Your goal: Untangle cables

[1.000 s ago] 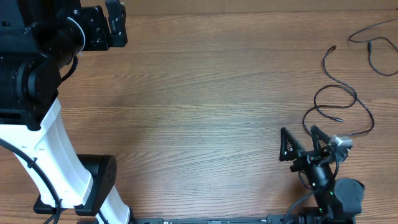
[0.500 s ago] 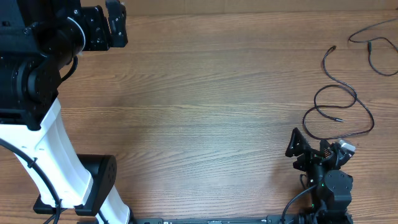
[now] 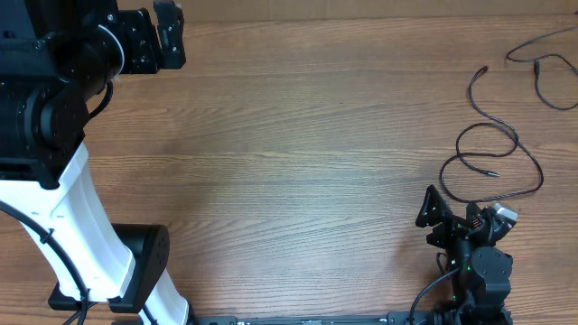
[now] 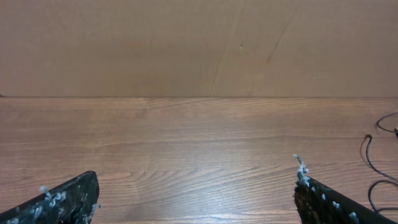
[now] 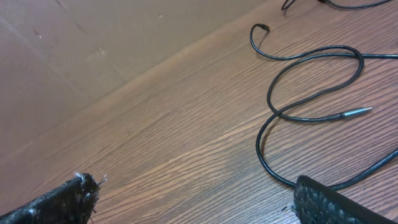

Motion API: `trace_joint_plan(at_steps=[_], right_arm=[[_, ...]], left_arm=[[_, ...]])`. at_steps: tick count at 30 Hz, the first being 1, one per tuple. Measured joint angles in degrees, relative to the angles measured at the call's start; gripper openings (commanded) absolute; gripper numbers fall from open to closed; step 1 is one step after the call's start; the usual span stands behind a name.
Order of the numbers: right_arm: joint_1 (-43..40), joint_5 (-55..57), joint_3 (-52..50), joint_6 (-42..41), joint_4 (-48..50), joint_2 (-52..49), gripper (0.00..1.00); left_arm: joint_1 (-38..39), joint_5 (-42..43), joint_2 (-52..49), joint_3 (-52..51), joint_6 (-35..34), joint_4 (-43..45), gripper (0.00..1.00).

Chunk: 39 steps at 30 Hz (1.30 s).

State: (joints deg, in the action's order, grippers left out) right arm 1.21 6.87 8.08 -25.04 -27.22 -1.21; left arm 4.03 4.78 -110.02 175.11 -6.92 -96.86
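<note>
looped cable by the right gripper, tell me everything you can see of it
One thin, black, rubbery-looking wire, the looped cable lies slack and flat on the right side of the wooden table. It crosses itself into open loops. One end points to the far edge; the other carries a slim metal plug tip inside a loop. Its nearest bend passes beside the open right gripper, which does not hold it.

Far cable [image 3: 538, 81] cut by right edge (overhead); looped cable [image 5: 259, 149] passing behind finger [image 5: 339, 202] of right gripper [image 5: 193, 179]
</note>
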Motion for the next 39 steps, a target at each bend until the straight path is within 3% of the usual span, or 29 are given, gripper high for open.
trace_joint_plan(at_steps=[15,22,29,39], right_arm=[[0.0,0.0,0.0,0.0,0.0,0.0,1.0],[0.0,0.0,0.0,0.0,0.0,0.0,1.0],[0.0,0.0,0.0,0.0,0.0,0.0,1.0],[0.0,0.2,0.0,0.0,0.0,0.0,1.0]], left_arm=[[0.0,-3.3,0.1,-0.3,1.2,0.2,1.0],[0.0,-6.2,6.0,-10.8,1.4,5.7,1.0],[0.0,-5.9,23.2,-38.0,1.5,21.2,1.0],[0.0,-2.4,57.7,-96.1,1.3,54.4,1.0]])
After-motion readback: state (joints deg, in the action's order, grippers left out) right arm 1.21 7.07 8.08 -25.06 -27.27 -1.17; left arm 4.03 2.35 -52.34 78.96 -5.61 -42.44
